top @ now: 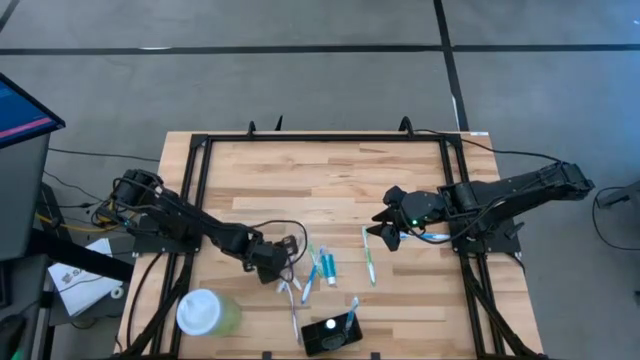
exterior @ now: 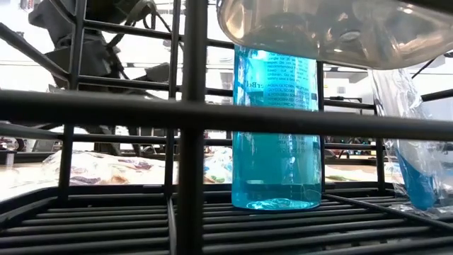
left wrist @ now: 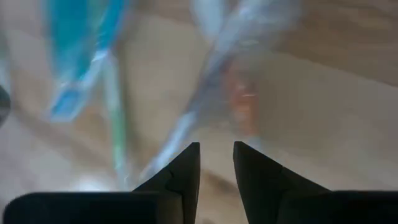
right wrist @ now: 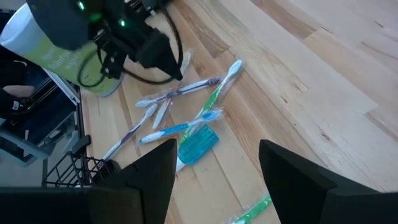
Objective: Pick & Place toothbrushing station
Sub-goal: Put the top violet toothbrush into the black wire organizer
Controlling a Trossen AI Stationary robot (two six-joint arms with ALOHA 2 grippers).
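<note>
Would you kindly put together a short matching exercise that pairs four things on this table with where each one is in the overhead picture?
Things:
1. black holder
2. green cup
3. left pincer
4. right pincer

Places:
A. near the table's right side, open above the wood, beside a lone green toothbrush
B. at the table's near edge, around the middle
C. at the near left corner, with a white lid
D. at the left edge of the toothbrush pile, its fingers close together

Pairs: 1-B, 2-C, 3-D, 4-A
</note>
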